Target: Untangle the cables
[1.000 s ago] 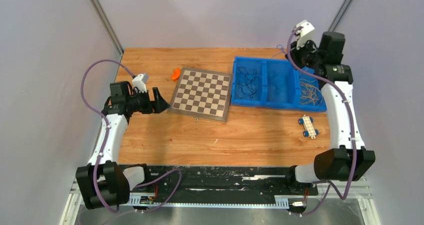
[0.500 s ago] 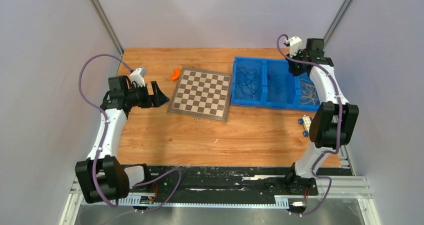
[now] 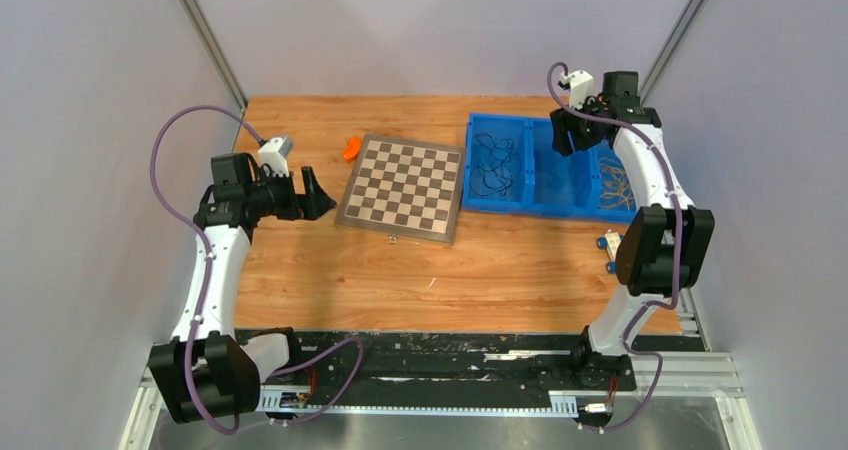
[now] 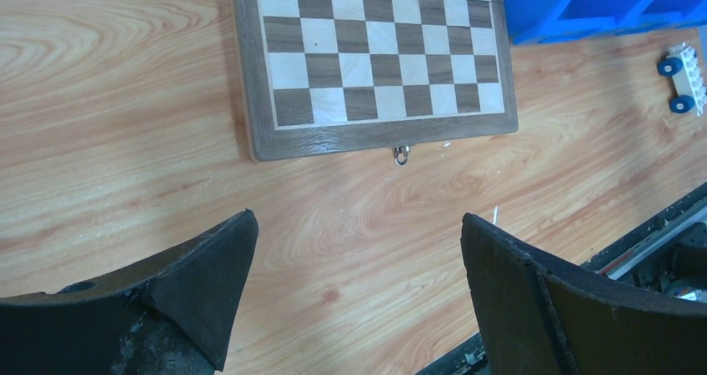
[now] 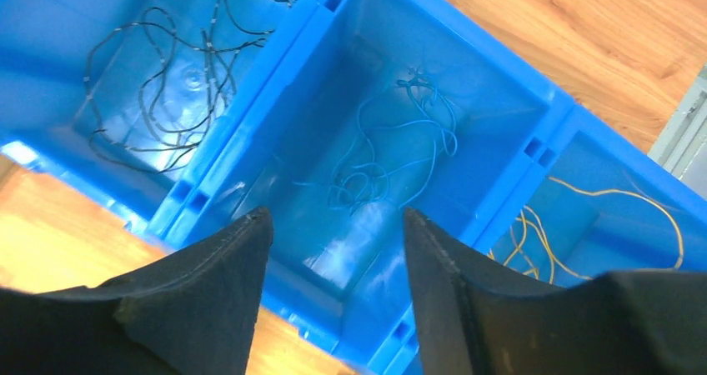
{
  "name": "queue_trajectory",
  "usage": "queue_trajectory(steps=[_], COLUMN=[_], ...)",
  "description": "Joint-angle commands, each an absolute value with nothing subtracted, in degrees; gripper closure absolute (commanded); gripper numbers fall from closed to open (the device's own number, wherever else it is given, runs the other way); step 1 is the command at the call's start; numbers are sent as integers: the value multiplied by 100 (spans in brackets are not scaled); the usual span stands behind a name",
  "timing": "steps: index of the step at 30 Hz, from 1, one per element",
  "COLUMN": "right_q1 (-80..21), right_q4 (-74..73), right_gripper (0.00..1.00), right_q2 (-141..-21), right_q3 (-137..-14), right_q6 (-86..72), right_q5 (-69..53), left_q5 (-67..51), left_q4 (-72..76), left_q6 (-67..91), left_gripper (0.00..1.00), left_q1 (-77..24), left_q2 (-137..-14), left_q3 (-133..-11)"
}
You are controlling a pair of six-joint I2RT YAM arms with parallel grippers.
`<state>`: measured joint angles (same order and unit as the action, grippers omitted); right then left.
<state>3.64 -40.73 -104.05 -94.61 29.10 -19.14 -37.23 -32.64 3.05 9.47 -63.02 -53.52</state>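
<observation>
The cables lie sorted in a blue three-compartment tray (image 3: 500, 208). Black cables (image 5: 167, 83) fill the left compartment, thin blue cables (image 5: 392, 150) curl in the middle one, and yellow cables (image 5: 584, 225) lie in the right one. My right gripper (image 5: 335, 215) hovers open above the middle compartment (image 3: 566, 140), with nothing between its fingers. My left gripper (image 4: 358, 218) stands wide open over bare wood at the table's left (image 3: 318, 195), holding nothing.
A chessboard (image 3: 405, 185) lies in the middle of the table, with a small orange piece (image 3: 350, 148) at its far-left corner. A white toy block with blue wheels (image 4: 685, 79) sits in front of the tray, near the right arm.
The right arm has folded in and lowered its gripper toward the middle compartment, and its jaws have opened. The left arm has shifted slightly.
</observation>
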Motion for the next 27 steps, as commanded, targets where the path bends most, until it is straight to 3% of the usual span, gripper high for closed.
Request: queue_trajectory(steps=[1,5,7,8,11,14,21,27], right_q1=[386,423,488,543,847,1039,1048,1053], right_q4=[-4437,-4601,-4594,-4569,-4387,-4227,-3924,-3928], right_gripper=[37,16,2,0,0,0,0,0], right_q2=[-9466,-8796,-8421,-8221,-7680,-7249,-6532,-6397], right_q3=[-9655,-9158,-8777,-8551,-7783,-7004,-5835,-5661], right_q6=[2625,2339,2148,2039,1628,1315,1091,1184], right_q5=[-2287,-2597,-2733,-2771,-2988,-3154,-3368,-3354], left_q5=[-3983,-4096,-3612,-3070,-2227,-1922,-978,-1004], left_q4=[-3805,-4378,-4699,-4941,-5459,-5539,-4889,-4616], left_q6=[11,-175,-390,-459,-789,-890,-670,-126], left_gripper=[0,0,0,0,0,0,0,0], left_q1=[993,986,985,985,983,928,-423,-721], left_q2=[-6355,-6727,-6956,-7037,-7486,-7484,-6884,-6864], left_q3=[-5913,-6484,-7012,-7215,-8228,-8409,-6880,-6427])
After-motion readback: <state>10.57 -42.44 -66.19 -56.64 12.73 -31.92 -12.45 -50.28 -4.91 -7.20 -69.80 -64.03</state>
